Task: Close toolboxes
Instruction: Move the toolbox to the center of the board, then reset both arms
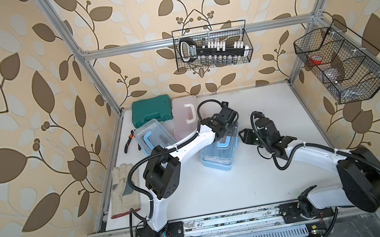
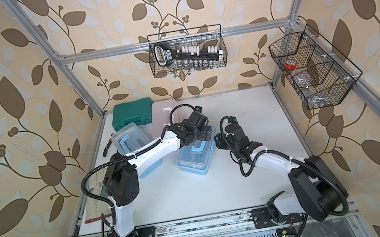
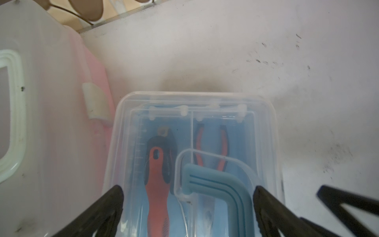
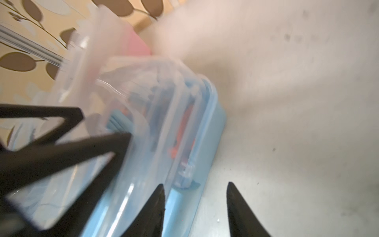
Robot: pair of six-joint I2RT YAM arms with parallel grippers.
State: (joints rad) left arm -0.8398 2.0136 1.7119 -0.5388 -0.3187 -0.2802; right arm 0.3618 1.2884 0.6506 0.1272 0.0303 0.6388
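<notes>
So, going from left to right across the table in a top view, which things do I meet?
In order: glove → rear blue toolbox → pink toolbox → front blue toolbox → right gripper.

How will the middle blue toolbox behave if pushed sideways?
Likely slides rather than tips: middle blue toolbox sits low and flat on the smooth table. Probably heavier than it looks, with a screwdriver and pliers inside. Its glossy clear lid may be slippery.

Glossy clear plastic toolbox lid (image 3: 205, 131), scuffed matt tabletop (image 3: 225, 61), rough cloth glove (image 1: 123, 189)
</notes>
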